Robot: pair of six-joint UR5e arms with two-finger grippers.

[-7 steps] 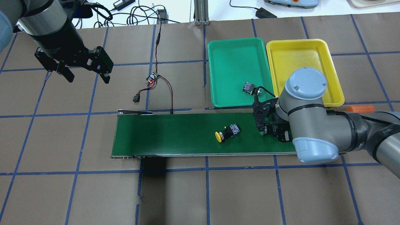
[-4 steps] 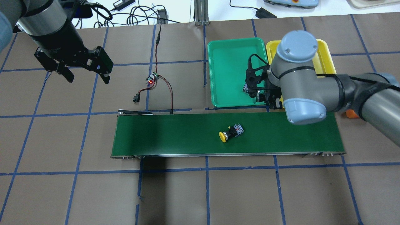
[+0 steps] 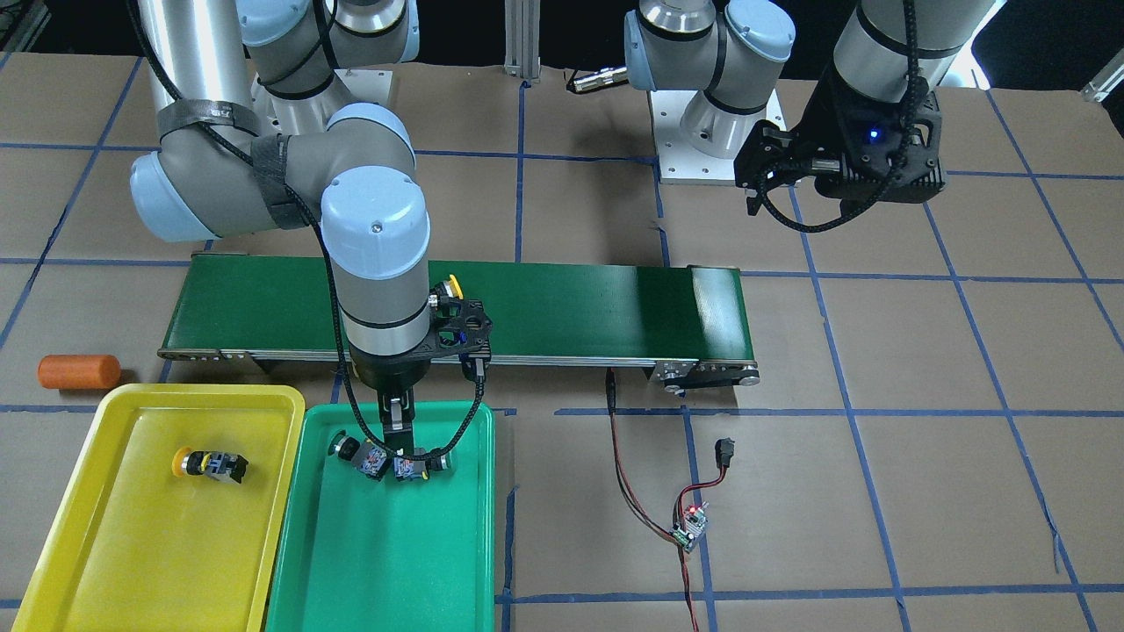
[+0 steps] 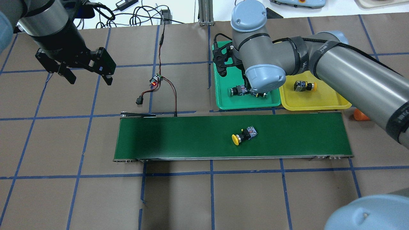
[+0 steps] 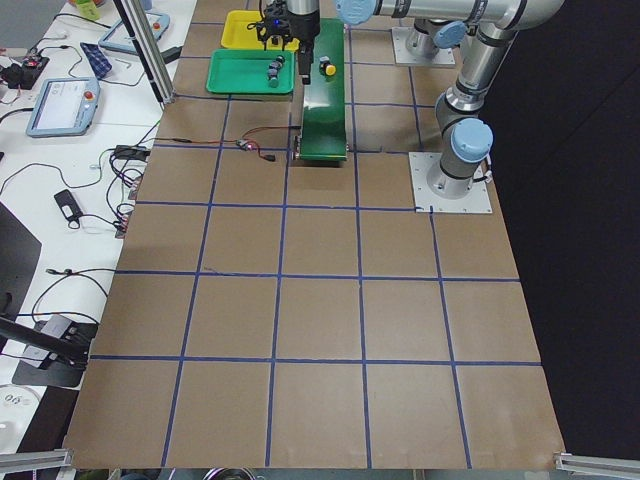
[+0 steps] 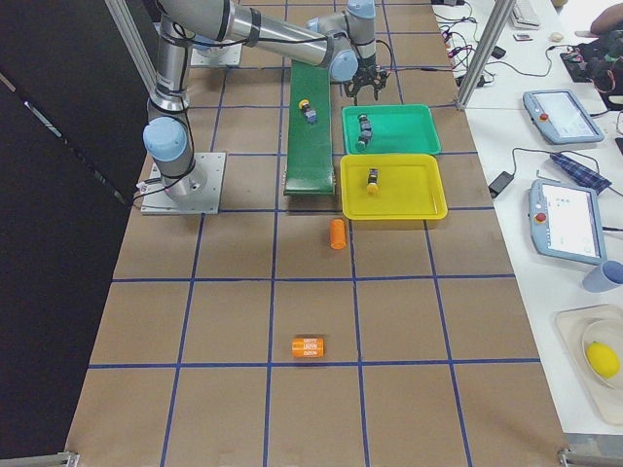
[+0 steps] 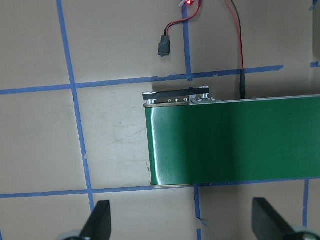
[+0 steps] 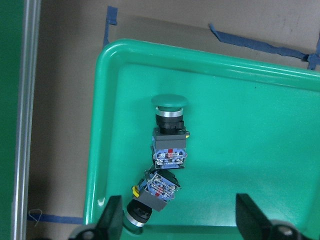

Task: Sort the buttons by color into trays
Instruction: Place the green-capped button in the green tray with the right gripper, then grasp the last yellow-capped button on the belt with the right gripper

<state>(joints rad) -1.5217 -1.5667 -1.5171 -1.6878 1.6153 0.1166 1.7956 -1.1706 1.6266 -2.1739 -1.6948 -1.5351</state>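
The right jaws gape wide and hold nothing, hanging over the belt-side end of the green tray. Just ahead of them, two buttons lie on their sides in that tray: the first green button and the slanted second green button, blocks seemingly touching. The first yellow button lies in the yellow tray, the second yellow button on the conveyor belt. The left jaws, even wider and empty, hang above the desk beyond the belt's other end.

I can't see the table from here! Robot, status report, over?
Right hand open over green tray; left hand open, aside. Two green buttons in that tray, one yellow button in yellow tray. Other yellow button on belt, nothing near it.
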